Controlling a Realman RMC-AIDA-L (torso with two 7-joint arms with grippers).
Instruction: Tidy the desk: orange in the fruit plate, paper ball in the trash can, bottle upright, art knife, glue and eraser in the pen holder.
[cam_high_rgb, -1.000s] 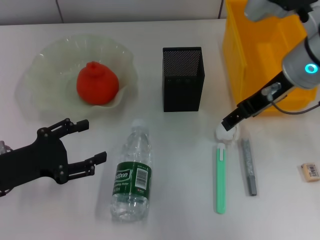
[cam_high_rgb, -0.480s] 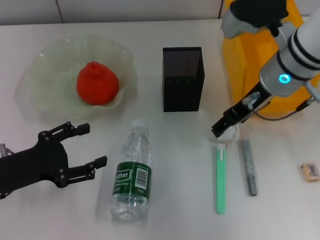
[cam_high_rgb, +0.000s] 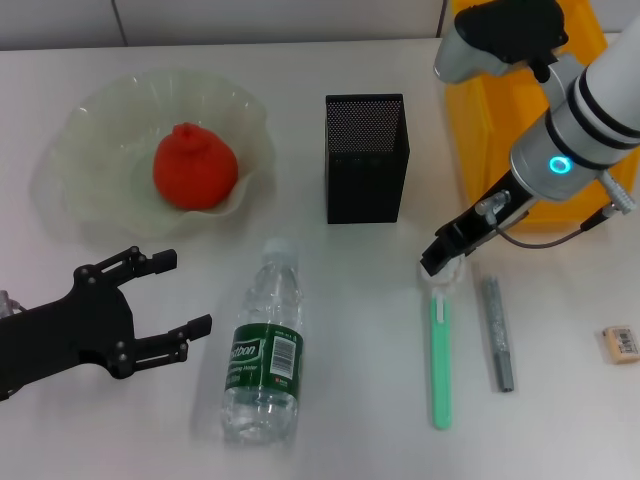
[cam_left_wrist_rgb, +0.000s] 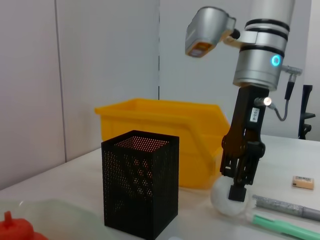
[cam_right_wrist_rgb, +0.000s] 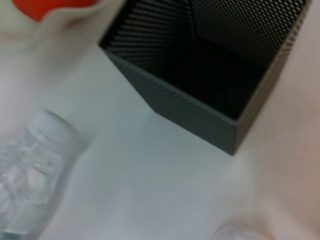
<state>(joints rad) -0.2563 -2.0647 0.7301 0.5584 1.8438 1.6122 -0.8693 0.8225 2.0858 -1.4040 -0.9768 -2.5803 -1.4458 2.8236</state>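
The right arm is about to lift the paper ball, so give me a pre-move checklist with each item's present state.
1. Right gripper down on the paper ball: ok.
2. Grip closed firmly on the ball: cannot tell.
3. Trash can close behind, open on top: ok.
4. Green art knife touching the ball: cannot tell.
5. Left gripper open beside the lying bottle, away from the right arm: ok.
6. Orange in fruit plate: ok.

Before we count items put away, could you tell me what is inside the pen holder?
Nothing shows inside the pen holder: the right wrist view looks in on bare dark mesh walls and floor. One inner corner is hidden behind the near wall.
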